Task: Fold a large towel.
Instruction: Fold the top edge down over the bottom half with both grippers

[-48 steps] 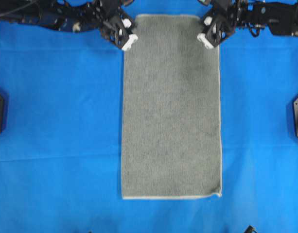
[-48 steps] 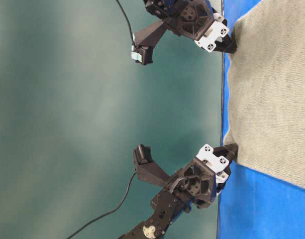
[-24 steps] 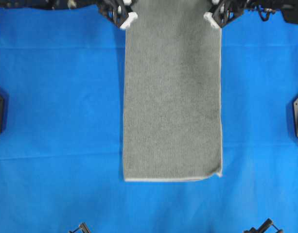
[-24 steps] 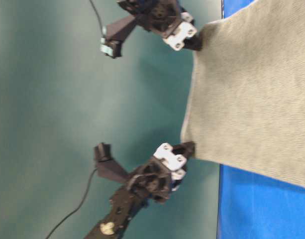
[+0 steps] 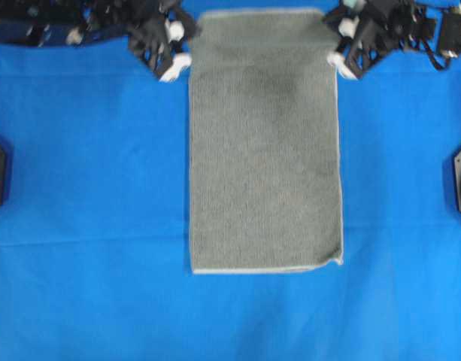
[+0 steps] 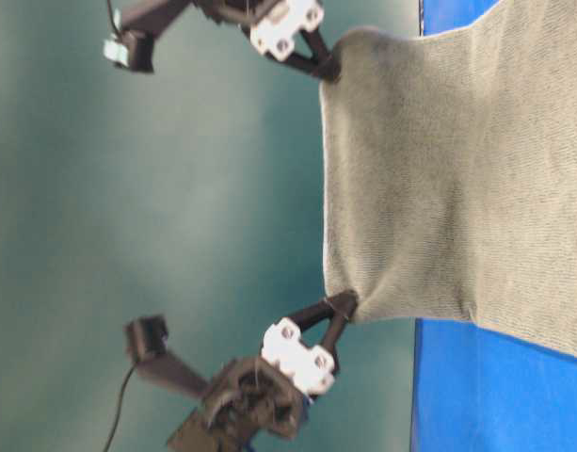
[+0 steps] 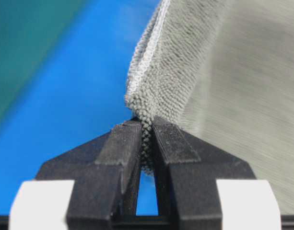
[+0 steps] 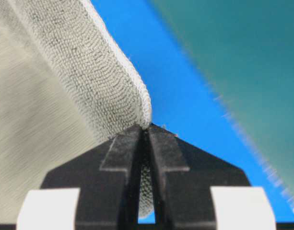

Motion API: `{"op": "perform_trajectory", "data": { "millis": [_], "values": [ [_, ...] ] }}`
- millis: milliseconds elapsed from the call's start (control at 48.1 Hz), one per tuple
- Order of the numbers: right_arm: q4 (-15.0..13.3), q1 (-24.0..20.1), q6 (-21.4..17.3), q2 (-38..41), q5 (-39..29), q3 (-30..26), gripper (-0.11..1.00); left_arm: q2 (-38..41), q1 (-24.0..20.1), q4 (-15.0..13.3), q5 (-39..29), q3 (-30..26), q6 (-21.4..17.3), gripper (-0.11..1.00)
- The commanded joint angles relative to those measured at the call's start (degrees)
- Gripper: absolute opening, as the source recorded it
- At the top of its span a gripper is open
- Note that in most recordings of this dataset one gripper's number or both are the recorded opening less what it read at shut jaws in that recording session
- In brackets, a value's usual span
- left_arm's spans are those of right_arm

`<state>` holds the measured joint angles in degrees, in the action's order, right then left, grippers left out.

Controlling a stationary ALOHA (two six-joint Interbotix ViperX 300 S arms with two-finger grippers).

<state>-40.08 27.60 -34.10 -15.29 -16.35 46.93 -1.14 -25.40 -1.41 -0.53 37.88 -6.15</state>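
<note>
**Far end of the towel lifted, fold under way**

Now the towel [image 5: 264, 150] hangs partly in the air: its far short edge is raised off the blue sheet [image 5: 87, 188] while the near part lies flat on it, the near hem running straight across the sheet toward the bottom of the overhead view. A second ago that far edge was down at sheet level with both corners just pinched; since then the corners have been carried up and the near hem has slid toward the arms. To my eye this is the start of bringing the far edge over onto the near one, so the fold is begun but not laid.

The left hand [image 7: 146, 132] is clenched on one far corner, the pile squeezed between its black fingers [image 7: 118, 153]. The right hand [image 8: 146, 132] is clamped likewise on the other corner. From table level, both hands are raised well off the desk, fingers pointing toward the cloth, with the edge stretched fairly taut between them, sagging only slightly.
</note>
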Motion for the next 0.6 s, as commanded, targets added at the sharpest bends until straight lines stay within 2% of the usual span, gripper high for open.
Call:
{"op": "perform_trajectory", "data": {
  "millis": [0, 166, 291, 374, 582],
  "values": [
    [1.58, -5.27, -0.35, -3.34, -3.34, 1.23, 0.04, -3.96, 3.78, 0.0, 0.09, 2.37, 0.62, 0.04],
    [6.59, -17.49, -2.55, -5.27, -9.76, 3.34, 0.04, -6.94, 14.41, -0.09, 0.09, 6.86, 1.23, 0.04],
    [9.4, -25.58, -5.19, -5.1, -12.04, 3.6, 0.04, -6.94, 22.24, -0.18, -1.49, 7.82, 2.99, 0.04],
    [10.63, -30.32, -7.65, -4.83, -12.66, 3.78, 0.04, -6.06, 26.1, -0.26, -1.93, 7.73, 4.57, 0.04],
    [11.51, -37.88, -13.01, -3.52, -12.57, 3.78, 0.04, -1.23, 33.57, -0.26, -1.14, 6.42, 9.05, 0.04]
  ]
}}
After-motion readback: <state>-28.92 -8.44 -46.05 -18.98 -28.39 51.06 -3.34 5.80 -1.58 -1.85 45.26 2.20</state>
